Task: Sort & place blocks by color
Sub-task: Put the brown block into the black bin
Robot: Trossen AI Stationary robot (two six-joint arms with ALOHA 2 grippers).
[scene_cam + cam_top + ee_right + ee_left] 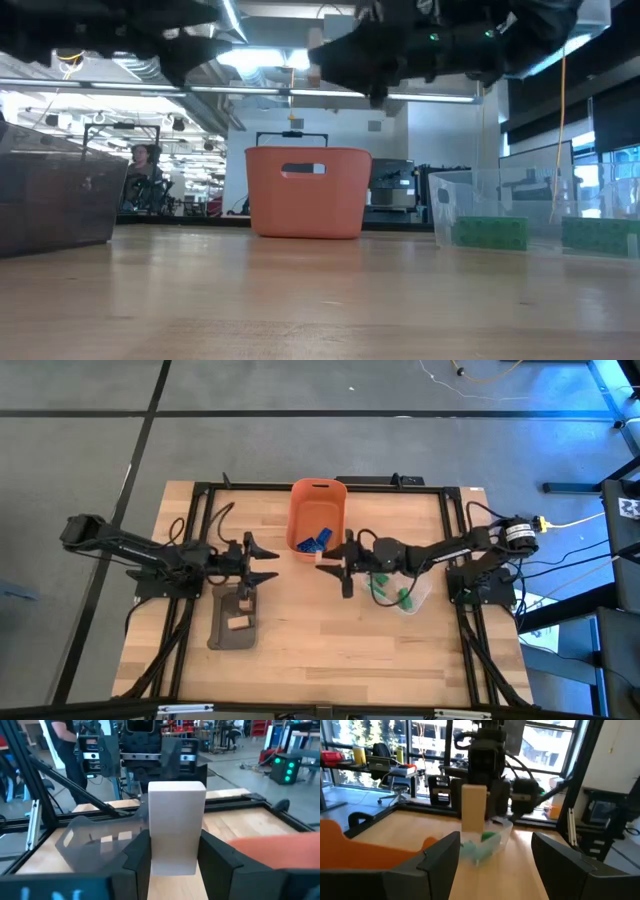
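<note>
I am well into the sorting, as far as I can judge. The orange bin (318, 510) at the back of the worktop (320, 650) already holds blue blocks (314, 542), the clear tub (412, 597) on my right side holds green blocks (390, 592), and the grey tray (234, 620) on my left side holds tan blocks (238, 623). I see no loose blocks lying on the bare wood, so the one I am carrying looks like the last, or near it.

That one is a tan block (176, 827), pinched upright between the fingers of my right end effector (335, 565), raised above the middle of the worktop between the bin and the tub. What is left, I think, is to get it across to the grey tray with the other tan ones. My left end effector (262, 560) hangs above the worktop just behind the tray, its fingers spread and empty, facing the right one, so a hand-over may be the way.

The block is plain pale wood, a smooth-faced rectangular bar with square edges, matte. The green blocks are studded plastic bricks. The bin is opaque orange plastic with rounded corners and a slot handle; the tub is thin and see-through; the tray is shallow, dark and dull. The worktop is pale wooden planking inside a black metal frame.
</note>
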